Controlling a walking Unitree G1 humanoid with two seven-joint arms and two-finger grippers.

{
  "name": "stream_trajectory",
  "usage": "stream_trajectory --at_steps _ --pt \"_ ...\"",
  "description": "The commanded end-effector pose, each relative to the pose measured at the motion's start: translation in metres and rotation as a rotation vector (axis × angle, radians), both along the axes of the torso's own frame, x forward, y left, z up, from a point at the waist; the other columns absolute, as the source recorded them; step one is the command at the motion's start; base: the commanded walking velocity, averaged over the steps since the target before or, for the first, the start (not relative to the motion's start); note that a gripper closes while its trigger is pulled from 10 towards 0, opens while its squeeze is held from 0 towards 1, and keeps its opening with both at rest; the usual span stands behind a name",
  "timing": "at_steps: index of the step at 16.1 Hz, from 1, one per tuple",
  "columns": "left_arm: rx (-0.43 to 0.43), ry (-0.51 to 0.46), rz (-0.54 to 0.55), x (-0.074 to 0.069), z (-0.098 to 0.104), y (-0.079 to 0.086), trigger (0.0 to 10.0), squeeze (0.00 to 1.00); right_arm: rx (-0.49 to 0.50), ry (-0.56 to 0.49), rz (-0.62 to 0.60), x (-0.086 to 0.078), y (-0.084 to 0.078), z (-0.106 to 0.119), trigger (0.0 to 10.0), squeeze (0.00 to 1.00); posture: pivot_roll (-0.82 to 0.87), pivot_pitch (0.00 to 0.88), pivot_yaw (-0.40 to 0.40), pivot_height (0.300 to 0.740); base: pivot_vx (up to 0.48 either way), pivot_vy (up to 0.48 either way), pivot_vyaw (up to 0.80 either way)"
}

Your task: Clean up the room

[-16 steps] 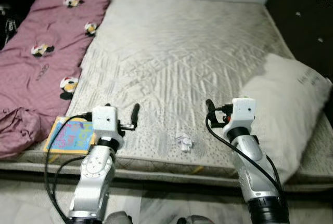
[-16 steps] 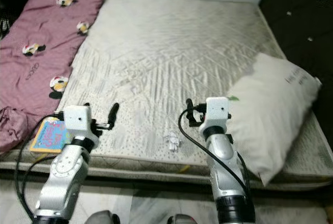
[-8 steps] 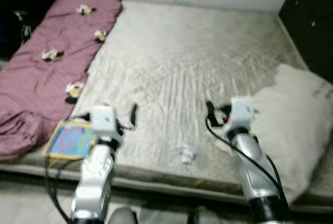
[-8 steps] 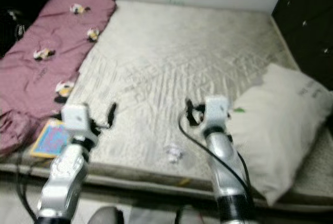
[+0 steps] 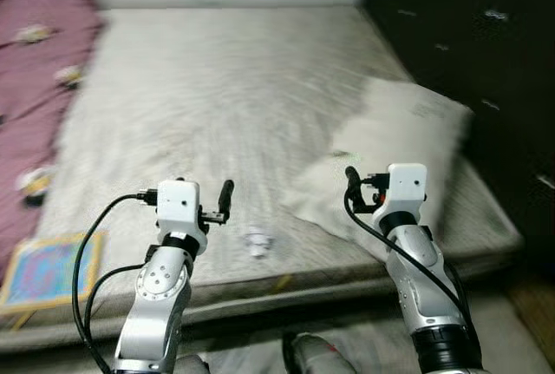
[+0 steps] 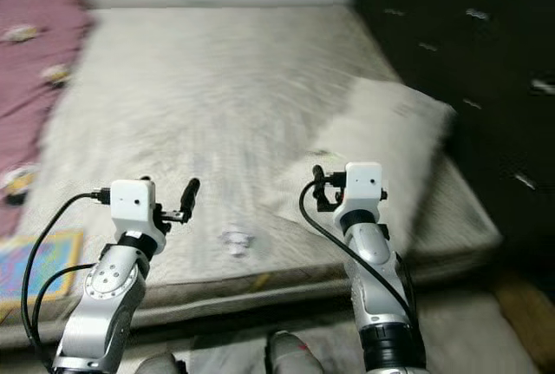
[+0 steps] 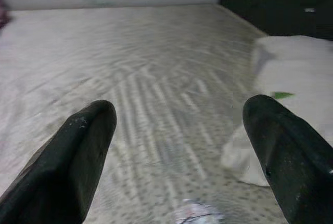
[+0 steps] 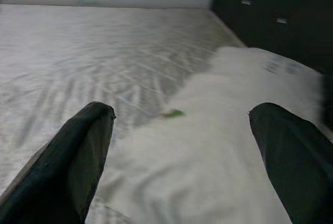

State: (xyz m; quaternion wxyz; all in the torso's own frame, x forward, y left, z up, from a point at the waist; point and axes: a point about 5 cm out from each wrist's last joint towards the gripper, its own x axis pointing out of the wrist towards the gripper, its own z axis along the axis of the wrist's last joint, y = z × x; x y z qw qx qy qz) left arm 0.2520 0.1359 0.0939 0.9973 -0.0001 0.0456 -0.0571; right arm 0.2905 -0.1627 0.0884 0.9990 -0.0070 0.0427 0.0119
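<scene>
Far left of frame: pink blanket (image 5: 35, 62) along the bare mattress (image 5: 217, 88), colourful book (image 5: 39, 270) at lower left edge. My left gripper (image 5: 224, 200) hovers lower left, fingers spread, nothing held. Crumpled paper scrap (image 5: 257, 242) lies lower centre, near the mattress's front edge, between my arms. My right gripper (image 5: 351, 185) is released too, over the white pillow (image 5: 390, 148), right of centre. Judgement: take the scrap first; come down straight, pinch low without snagging the ticking.
</scene>
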Motion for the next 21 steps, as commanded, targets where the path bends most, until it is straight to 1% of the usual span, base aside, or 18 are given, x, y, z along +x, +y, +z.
stream_trajectory --at_steps 1,2,3,4,5,6,8,9,11,19,21 --pt "0.009 -0.006 0.004 -0.0007 0.0022 0.0026 10.0 0.0 0.001 0.007 -0.005 0.0004 -0.0007 -0.0005 10.0 0.0 0.0 0.084 -0.039 0.74 0.0 0.0 -0.8" --pt "-0.01 0.004 0.0 -0.001 0.0017 0.0029 10.0 0.0 0.002 0.007 -0.004 0.0009 -0.0011 -0.0002 10.0 0.0 0.0 0.086 -0.036 0.74 0.0 0.0 -0.8" --pt "-0.006 0.014 -0.001 -0.0012 0.0007 0.0036 10.0 0.0 0.008 -0.003 0.003 0.0011 -0.0008 0.0012 10.0 0.0 0.0 0.084 -0.034 0.74 0.0 0.0 0.0" --pt "0.012 -0.011 0.003 0.0001 0.001 0.0034 10.0 0.0 0.013 -0.01 0.003 0.0014 -0.0006 0.0026 10.0 0.0 0.0 0.086 -0.032 0.74 0.0 0.0 0.0" --pt "0.067 -0.016 0.014 0.0012 0.0005 0.0041 10.0 0.0 0.021 -0.009 -0.001 0.0017 -0.0004 0.0027 10.0 0.0 0.01 0.083 -0.031 0.74 0.0 0.0 0.0" --pt "0.042 -0.011 0.011 0.0012 0.0004 0.0035 10.0 0.0 0.022 -0.008 -0.001 0.0017 -0.0002 0.0025 10.0 0.0 0.01 0.083 -0.031 0.74 0.0 0.0 0.0" --pt "0.038 0.002 0.028 0.0015 -0.0007 0.0046 10.0 0.0 0.02 0.0 0.009 0.0009 0.0018 0.0008 10.0 0.0 0.01 0.083 -0.034 0.74 0.0 0.0 0.0" --pt "0.02 0.019 0.029 0.0008 -0.0024 0.0039 10.0 0.0 0.019 0.002 0.012 0.0009 0.002 0.0006 10.0 0.0 0.01 0.084 -0.038 0.74 0.0 0.0 0.0" --pt "0.016 0.017 0.027 0.0003 -0.0028 0.0033 10.0 0.0 0.018 0.005 0.011 0.0012 0.0013 0.0004 10.0 0.0 0.01 0.082 -0.042 0.74 0.0 0.315 0.0" --pt "0.01 0.007 0.014 -0.0006 -0.0025 0.0014 10.0 0.0 0.01 0.014 0.025 0.0006 0.0046 -0.0021 10.0 0.0 0.02 0.078 -0.046 0.74 0.0 0.48 0.0" --pt "0.028 -0.006 0.029 -0.0005 -0.0008 0.0033 10.0 0.0 0.011 0.015 0.027 0.0012 0.0054 -0.0018 10.0 0.0 0.02 0.082 -0.042 0.74 0.0 0.0 0.0"
